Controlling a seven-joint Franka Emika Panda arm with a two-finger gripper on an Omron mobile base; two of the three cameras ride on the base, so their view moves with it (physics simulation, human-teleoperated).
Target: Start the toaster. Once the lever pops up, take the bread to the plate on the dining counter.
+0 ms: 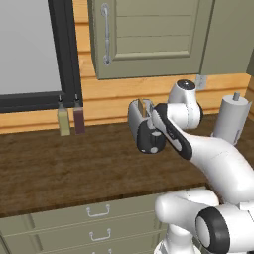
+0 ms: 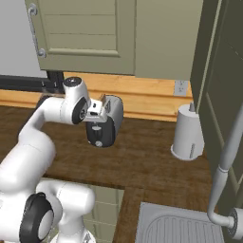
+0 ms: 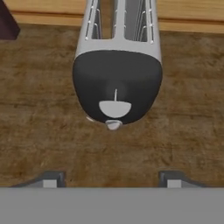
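Two small bottles (image 1: 71, 118) and a white paper-towel roll (image 2: 188, 132) flank the rounded silver-grey toaster (image 3: 117, 70) on the dark wooden worktop (image 1: 59, 168). Its black end faces the spread dark two-finger gripper (image 3: 110, 180), pale lever (image 3: 114, 108) low.

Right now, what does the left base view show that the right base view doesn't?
Left base view: two bottles, pale yellow and dark red, against the wall, and the drawers under the worktop. Right base view: the sink with its drainboard, a large cabinet-door handle, and a wall outlet. Both: the toaster on the dark wooden worktop, the paper-towel roll, the cabinet door above.
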